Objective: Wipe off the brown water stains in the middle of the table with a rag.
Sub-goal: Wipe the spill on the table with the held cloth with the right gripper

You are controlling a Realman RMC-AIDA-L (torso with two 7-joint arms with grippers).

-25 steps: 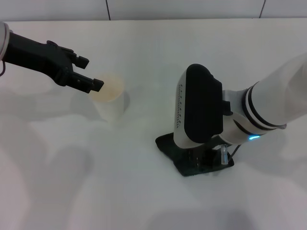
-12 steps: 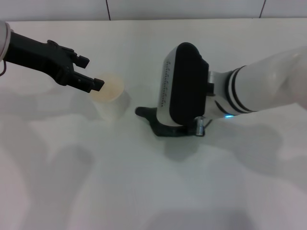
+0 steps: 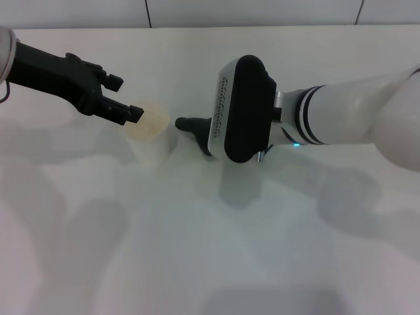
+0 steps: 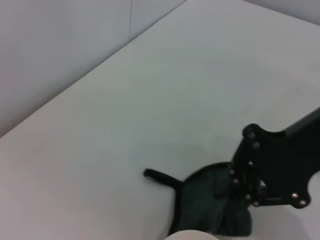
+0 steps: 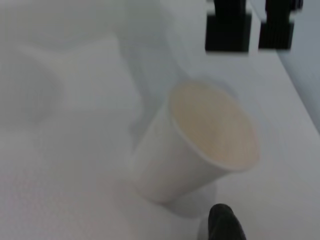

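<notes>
Head view. The right tool (image 3: 220, 152) is pitched low over the middle of the worktop (image 3: 197, 262), its large wrist housing covering the fingers. The rag (image 3: 193, 131) shows as a dark tongue sticking out from under the housing toward the cup (image 3: 149, 134) and lying on the surface. This low, pressed-down attitude fits a wiping stroke: the rag is kept flat between tool and worktop so that it drags across the surface. How far the fingers are closed cannot be told from this view. The left tool (image 3: 125, 98) hangs above the far left rim of the cup, fingers parted, holding nothing; it is placed there most likely to stay out of the wiping path. No brown stain is visible on the bare worktop; it is either under the rag and housing or already removed.

Left wrist view. The rag (image 4: 210, 202) lies crumpled on the worktop (image 4: 150, 90) with one thin strip trailing away from it. A dark jointed finger of the right tool (image 4: 262, 182) bears on the rag's top, so the right tool appears clamped on the cloth. The pale rim of the cup (image 4: 192, 236) is just visible.

Right wrist view. The cup (image 5: 195, 145) stands upright and empty-looking, just beside the tip of the rag (image 5: 225, 225). Both fingers of the left tool (image 5: 249, 25) show beyond the cup with a clear gap between them.
</notes>
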